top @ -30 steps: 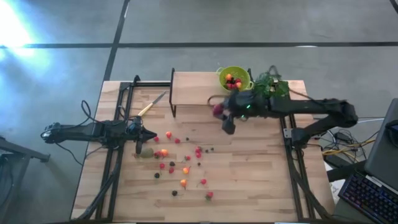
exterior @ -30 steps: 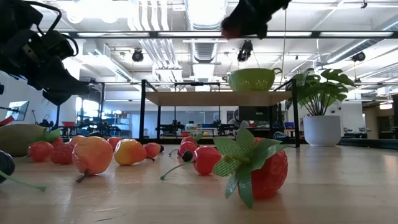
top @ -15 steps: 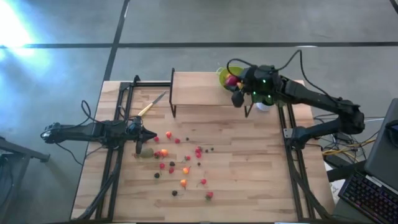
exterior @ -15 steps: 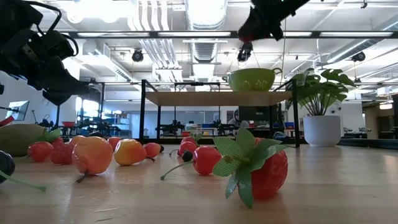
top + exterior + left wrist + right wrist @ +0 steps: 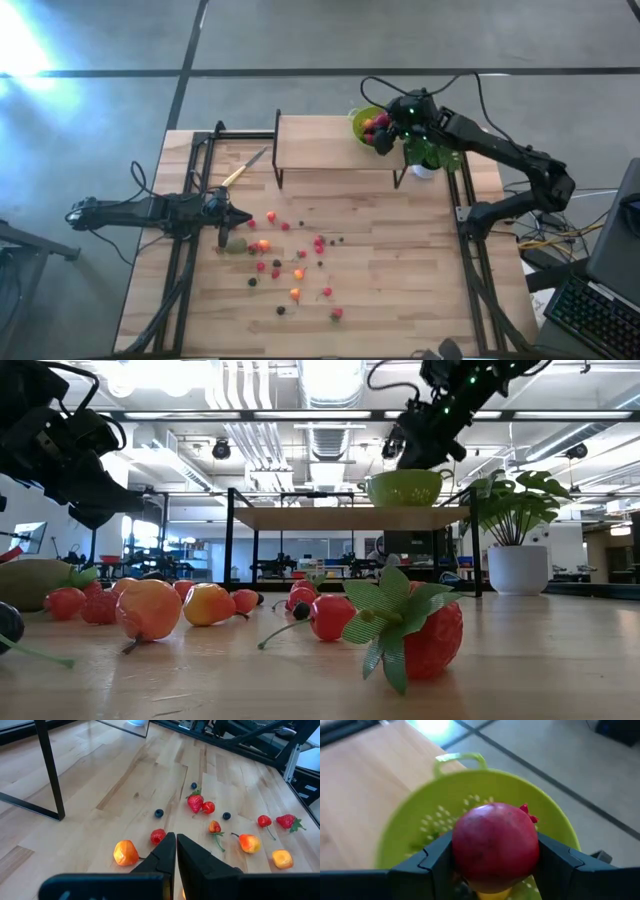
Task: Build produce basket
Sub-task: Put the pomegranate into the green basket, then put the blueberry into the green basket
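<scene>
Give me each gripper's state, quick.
Left gripper: shut, holding nothing, low over the table near the scattered fruit.
Right gripper: shut on a red pomegranate, above the green colander.

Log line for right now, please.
right gripper: holds pomegranate over colander | left gripper: shut, above scattered fruit | step: drop pending

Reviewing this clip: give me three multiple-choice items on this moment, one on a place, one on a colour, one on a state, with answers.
1. Where does the right gripper hang?
A. Over the green colander on the shelf
B. Beside the knife
C. Low over the loose berries

2. What colour is the round fruit between its fingers?
A. Yellow
B. Dark red
C. Purple

3. How does the left gripper stand?
A. Shut on a strawberry
B. Wide open
C. Shut, holding nothing

Answers: 1 A, the right wrist view looks straight down into the colander. 2 B, it shows dark red there. 3 C, the left wrist view shows the fingers pressed together with nothing between.
</scene>
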### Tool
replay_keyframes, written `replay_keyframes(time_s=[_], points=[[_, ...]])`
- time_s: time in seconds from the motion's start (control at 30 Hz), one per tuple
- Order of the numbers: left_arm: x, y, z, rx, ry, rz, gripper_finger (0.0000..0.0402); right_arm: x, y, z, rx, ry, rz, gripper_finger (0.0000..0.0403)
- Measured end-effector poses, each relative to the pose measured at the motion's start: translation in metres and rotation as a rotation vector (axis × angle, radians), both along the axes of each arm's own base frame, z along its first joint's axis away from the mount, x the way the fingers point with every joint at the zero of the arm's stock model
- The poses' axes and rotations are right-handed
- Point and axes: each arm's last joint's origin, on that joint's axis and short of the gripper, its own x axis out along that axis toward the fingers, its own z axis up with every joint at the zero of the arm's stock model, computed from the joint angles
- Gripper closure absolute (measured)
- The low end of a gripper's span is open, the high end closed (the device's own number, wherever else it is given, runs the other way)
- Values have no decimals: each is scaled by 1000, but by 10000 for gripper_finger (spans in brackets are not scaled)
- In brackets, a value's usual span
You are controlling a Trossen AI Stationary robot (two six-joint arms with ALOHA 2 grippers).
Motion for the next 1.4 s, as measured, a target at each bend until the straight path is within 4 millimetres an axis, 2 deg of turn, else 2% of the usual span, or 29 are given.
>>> replay_keyframes(time_s=[0.3,0.83,0.97,1.17,1.3,1.4], points=[[0,0,0,0,0,0,381,0,-12,-10,27,30,-34,201],[0,0,0,0,0,0,381,-4,-10,-10,38,48,-32,126],[0,0,0,0,0,0,381,-2,-8,1,15,38,-1,113],[0,0,0,0,0,0,381,6,11,27,-30,-22,83,106],[0,0,0,0,0,0,380,16,36,39,-54,-56,180,115],[0,0,0,0,0,0,381,26,60,41,-61,-59,273,129]])
